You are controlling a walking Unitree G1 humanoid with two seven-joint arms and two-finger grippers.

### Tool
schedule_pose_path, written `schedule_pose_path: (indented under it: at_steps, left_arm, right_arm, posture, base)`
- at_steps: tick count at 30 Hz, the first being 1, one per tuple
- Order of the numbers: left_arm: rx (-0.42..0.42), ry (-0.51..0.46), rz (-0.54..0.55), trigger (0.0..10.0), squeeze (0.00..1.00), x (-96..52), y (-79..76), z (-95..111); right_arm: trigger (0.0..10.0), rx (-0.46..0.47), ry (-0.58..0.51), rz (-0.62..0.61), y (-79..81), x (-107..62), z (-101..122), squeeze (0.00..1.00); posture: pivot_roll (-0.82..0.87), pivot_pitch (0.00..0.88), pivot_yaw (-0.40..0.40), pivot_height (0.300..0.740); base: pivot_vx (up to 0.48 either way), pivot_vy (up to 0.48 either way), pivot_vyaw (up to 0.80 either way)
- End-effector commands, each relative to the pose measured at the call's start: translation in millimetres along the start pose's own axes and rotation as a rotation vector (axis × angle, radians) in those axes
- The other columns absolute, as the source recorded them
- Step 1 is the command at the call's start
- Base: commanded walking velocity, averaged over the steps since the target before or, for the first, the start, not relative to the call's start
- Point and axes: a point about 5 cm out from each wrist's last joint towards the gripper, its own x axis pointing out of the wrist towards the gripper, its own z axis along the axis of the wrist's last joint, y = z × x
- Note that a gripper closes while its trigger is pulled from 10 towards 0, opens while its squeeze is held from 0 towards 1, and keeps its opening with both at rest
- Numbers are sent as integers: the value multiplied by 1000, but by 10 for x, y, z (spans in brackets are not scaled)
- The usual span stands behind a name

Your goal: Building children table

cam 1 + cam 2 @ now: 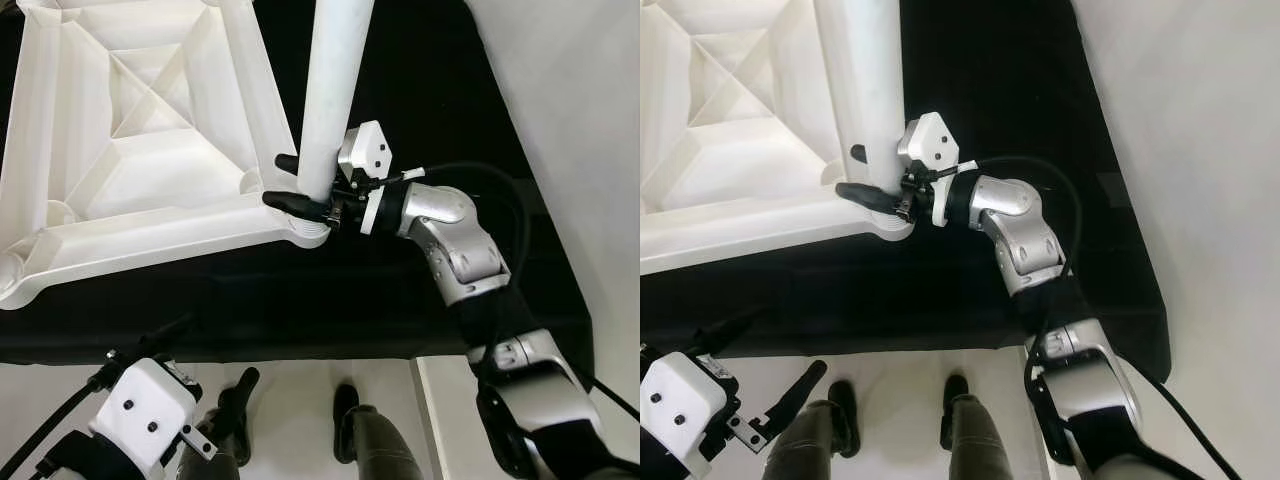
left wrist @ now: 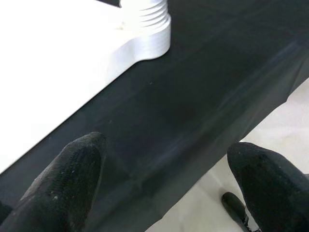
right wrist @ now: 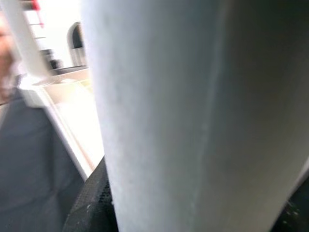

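- The kids' tabletop (image 1: 130,150) lies upside down on a black mat (image 1: 400,290), ribbed underside facing up, with its corner socket (image 1: 312,236) at the near right.
- The white table leg (image 1: 335,90) stands upright right on that socket, and the right pincer (image 1: 290,182) is clamped around its bottom end, one black finger on each side of the tube.
- My guess is the leg is being seated or screwed into the corner, so the build is only partway there; I can't make out any other legs fitted.
- What could go wrong: the grip is very low on a tall leg, so any tilt of the wrist could lean the top over and the thread might cross or jam instead of catching.
- The tabletop isn't held by anything, so a sideways push from the arm could just slide it across the mat and take the socket out from under the leg.
- The left pincer (image 2: 164,183) hangs a little above table height near the mat's edge, fingers spread wide and holding nothing.
- The left wrist view gives a close look at the ridged rings on the socket, which the head views don't resolve.
- The right wrist view is mostly leg up close, with some room clutter behind it that the head views miss.
- The head views also catch a person's feet (image 1: 898,410) at the mat's edge.
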Motion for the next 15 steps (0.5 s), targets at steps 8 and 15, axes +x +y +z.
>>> schedule_pose_path:
  at_steps: [8,15]
  left_arm:
    - [-12,21,-15,10000,0,-5,-23,-45]
    - [-11,21,-15,10000,0,3,-23,-57]
  right_arm:
    - [10000,181,227,-408,360,-134,-473,0]
    - [10000,220,233,-603,572,-41,-405,0]
  posture:
    - [-32,438,-102,740]
    - [-33,428,-105,740]
  base:
    - [0,0,0]
    - [0,0,0]
